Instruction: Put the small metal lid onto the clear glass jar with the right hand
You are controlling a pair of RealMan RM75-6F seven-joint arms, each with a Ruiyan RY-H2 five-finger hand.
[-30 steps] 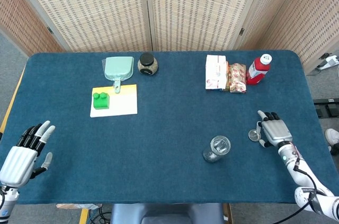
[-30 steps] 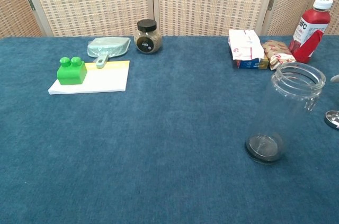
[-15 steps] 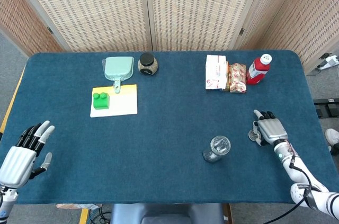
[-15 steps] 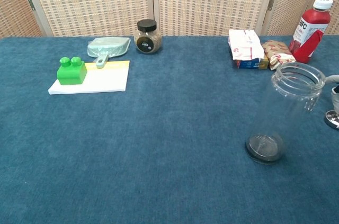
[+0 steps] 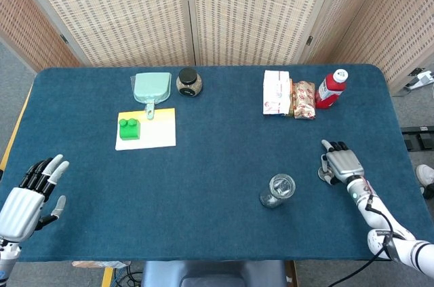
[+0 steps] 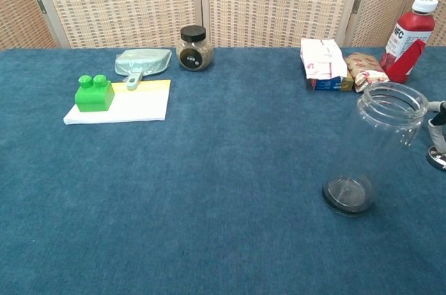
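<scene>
The blue surface (image 5: 217, 165) carries an upright, open-mouthed jar (image 5: 279, 189) near its front edge; the right hand (image 5: 341, 163) lies just to the jar's right, fingers spread, holding nothing, directly over the lid (image 5: 325, 174), which rests flat on the surface, partly hidden beneath it; the left hand (image 5: 30, 195), fingers apart and empty, is well apart at the far side.

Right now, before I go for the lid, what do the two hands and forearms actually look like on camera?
Both hands have light grey backs. The left hand has black fingers with pale grey tips. The right hand shows dark finger segments, a slim white forearm with a small green light near the wrist, and a thin black cable running along it. No sleeves; markings are too small to read.
</scene>
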